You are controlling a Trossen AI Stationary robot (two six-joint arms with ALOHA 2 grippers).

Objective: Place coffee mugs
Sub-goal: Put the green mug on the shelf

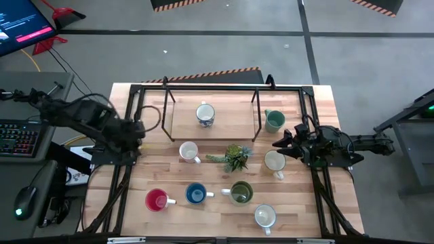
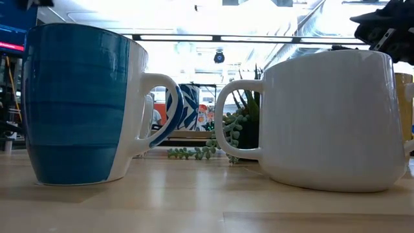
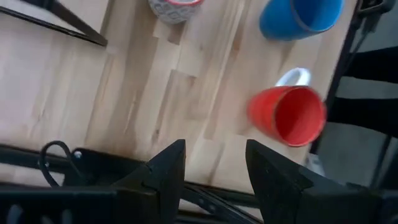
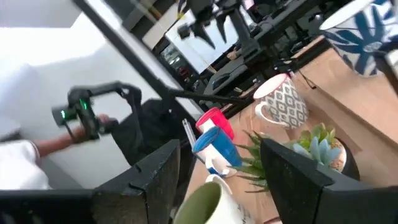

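Note:
Several mugs stand on the wooden table (image 1: 319,203). A blue-and-white patterned mug (image 1: 205,114) is on the low shelf (image 1: 183,125) at the back. A teal mug (image 1: 274,120), a cream mug (image 1: 274,161) and a white patterned mug (image 1: 188,152) stand mid-table. Red (image 1: 156,200), blue (image 1: 196,194), olive (image 1: 241,193) and white (image 1: 264,216) mugs stand near the front. My right gripper (image 1: 283,145) is open and empty, above the table between the teal and cream mugs. My left gripper (image 1: 137,129) is open and empty at the table's left edge.
A small spiky green plant (image 1: 235,158) stands at the table's centre. A black metal frame (image 1: 217,87) runs round the table's back and sides. In the left wrist view the red mug (image 3: 289,115) and blue mug (image 3: 301,15) lie ahead of the fingers.

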